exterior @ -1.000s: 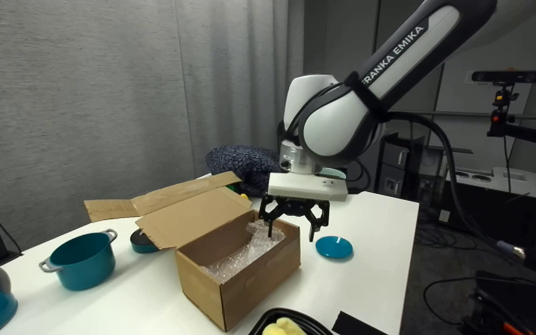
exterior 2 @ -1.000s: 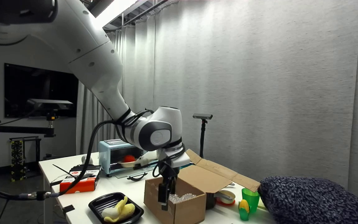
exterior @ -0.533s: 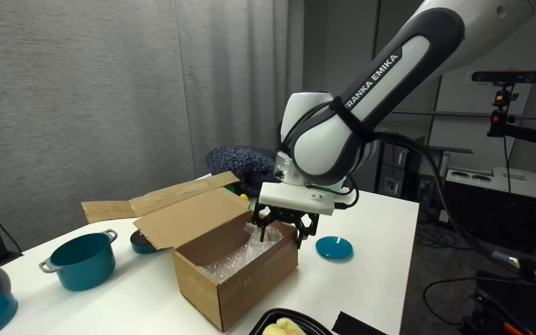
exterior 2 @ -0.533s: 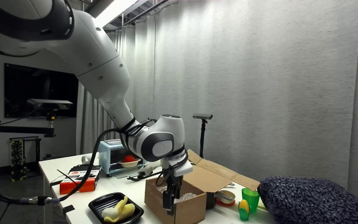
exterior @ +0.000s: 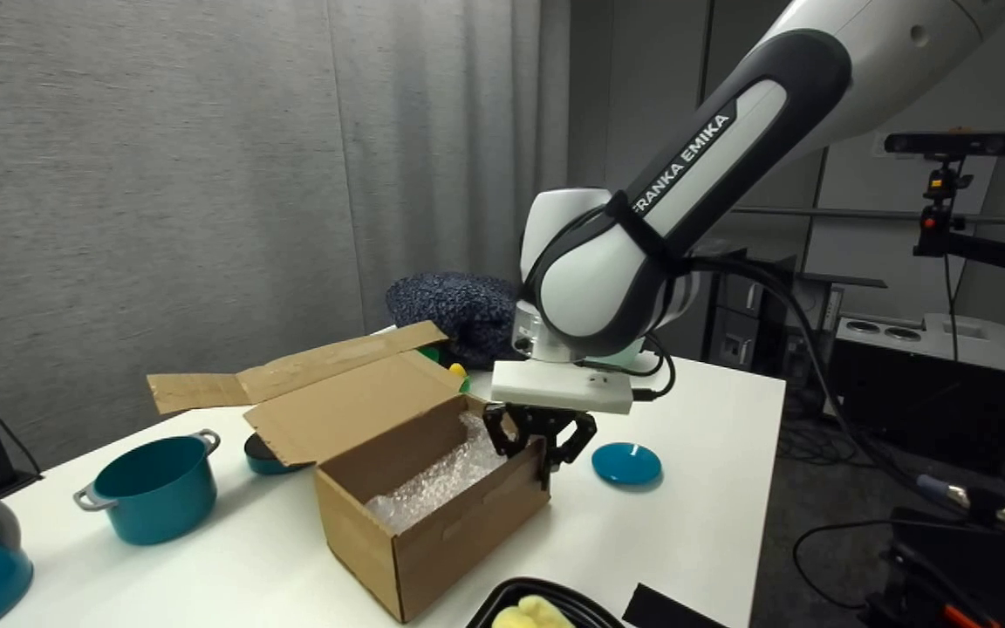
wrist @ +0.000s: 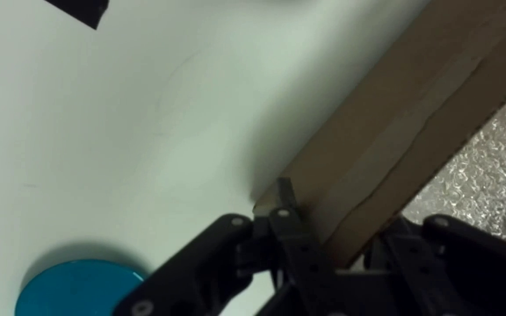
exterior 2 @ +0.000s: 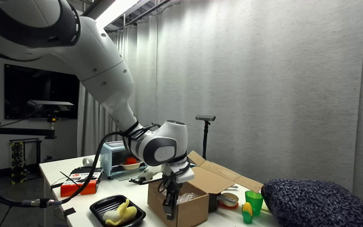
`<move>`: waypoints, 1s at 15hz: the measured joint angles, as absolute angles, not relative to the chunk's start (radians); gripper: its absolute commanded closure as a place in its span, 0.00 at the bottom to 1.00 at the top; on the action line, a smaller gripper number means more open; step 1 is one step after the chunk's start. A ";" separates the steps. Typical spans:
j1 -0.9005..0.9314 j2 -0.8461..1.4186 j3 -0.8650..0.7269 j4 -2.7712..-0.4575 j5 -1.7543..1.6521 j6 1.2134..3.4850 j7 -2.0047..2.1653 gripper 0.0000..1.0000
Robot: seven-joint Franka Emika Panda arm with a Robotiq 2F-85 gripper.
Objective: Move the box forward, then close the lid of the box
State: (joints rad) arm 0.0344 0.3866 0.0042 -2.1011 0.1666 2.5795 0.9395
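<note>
Brown cardboard box (exterior: 454, 536), open-topped, ragged pale strip (wrist: 395, 145) along the long side in wrist view; sits on white table (exterior: 668, 541) between teal pot (exterior: 158, 493) and blue disc (exterior: 626, 463). Bubble wrap (exterior: 446, 477) inside. Lid (exterior: 363, 406) tipped back, wide open. Gripper (exterior: 543, 475) has its jaws pinched on 1 long wall, near a corner. Gray curtain (exterior 2: 247, 88) and dark screen (exterior 2: 39, 91) behind. "FRANKA EMIKA" on arm (exterior: 699, 187). Red-and-white carton (exterior 2: 72, 188) near toaster oven (exterior 2: 107, 159), lettering not fully legible.

Brown cardboard box (exterior: 471, 541), rectangular, upright on the white bench (exterior: 232, 576), its top open. Lid (exterior: 363, 406), a broad flat flap hinged along one long edge, folded outward, a narrower strip (exterior: 341, 358) creased along its outer side.
</note>
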 measured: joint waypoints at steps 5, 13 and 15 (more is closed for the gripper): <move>0.025 0.355 -0.010 -2.091 0.166 2.488 0.857 0.98; 0.016 0.270 -0.036 -2.106 0.176 2.458 0.798 0.98; 0.013 0.232 -0.034 -2.126 0.231 2.457 0.750 0.98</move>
State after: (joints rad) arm 0.0131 0.2323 -0.0343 -2.1257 0.2312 2.4567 0.7502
